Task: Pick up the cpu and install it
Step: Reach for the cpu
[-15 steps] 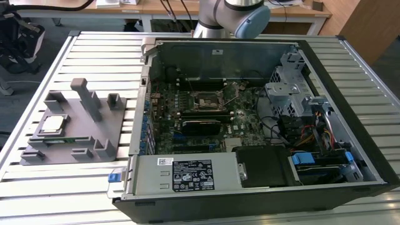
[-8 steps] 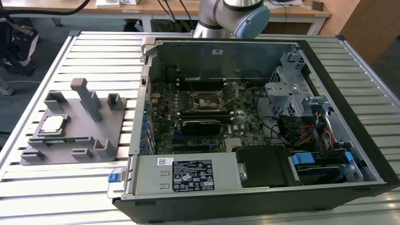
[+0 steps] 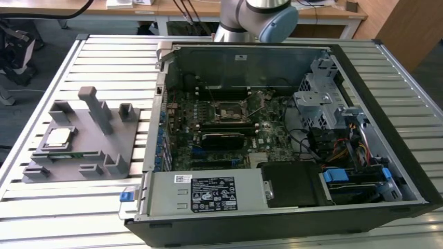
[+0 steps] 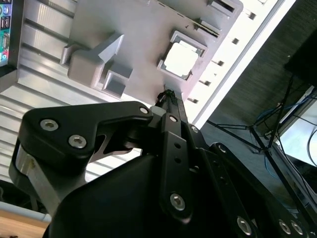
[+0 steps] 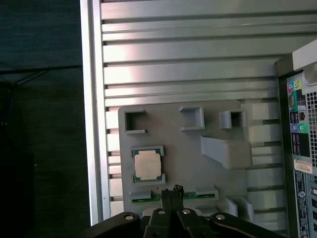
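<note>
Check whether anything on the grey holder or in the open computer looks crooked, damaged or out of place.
Nothing stands out. The cpu lies flat and square in its pocket on the grey holder, and the computer case lies open on the slatted table. The hand hovers near the holder, empty.

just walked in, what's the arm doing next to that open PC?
The arm's gripper is shut and empty, hanging over the grey fixture on the slatted table. It is near the cpu but not touching it. The cpu lies flat in its square holder on that fixture, not yet picked up. The open computer case sits beside the fixture, on the exterior view's right.
</note>
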`<state>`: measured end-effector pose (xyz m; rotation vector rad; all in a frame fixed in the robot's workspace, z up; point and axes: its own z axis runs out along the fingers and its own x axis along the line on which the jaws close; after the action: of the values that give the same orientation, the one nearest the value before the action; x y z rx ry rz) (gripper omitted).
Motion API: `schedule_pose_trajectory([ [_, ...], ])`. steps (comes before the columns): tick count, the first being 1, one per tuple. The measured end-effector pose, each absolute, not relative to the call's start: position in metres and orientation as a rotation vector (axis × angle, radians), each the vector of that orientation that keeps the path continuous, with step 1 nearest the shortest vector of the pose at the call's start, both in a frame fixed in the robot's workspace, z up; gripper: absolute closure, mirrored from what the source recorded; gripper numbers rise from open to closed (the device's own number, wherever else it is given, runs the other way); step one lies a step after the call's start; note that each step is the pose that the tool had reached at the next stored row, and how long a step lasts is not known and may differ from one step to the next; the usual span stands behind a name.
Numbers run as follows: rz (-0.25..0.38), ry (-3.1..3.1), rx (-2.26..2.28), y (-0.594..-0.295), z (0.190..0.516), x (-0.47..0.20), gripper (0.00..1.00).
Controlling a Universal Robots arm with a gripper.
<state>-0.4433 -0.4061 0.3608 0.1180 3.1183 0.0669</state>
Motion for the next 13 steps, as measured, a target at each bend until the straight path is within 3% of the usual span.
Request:
schedule_pose_trajectory([
  [13,0.067,3.120,0.118,-0.406,0.358,-0.457,0.89],
])
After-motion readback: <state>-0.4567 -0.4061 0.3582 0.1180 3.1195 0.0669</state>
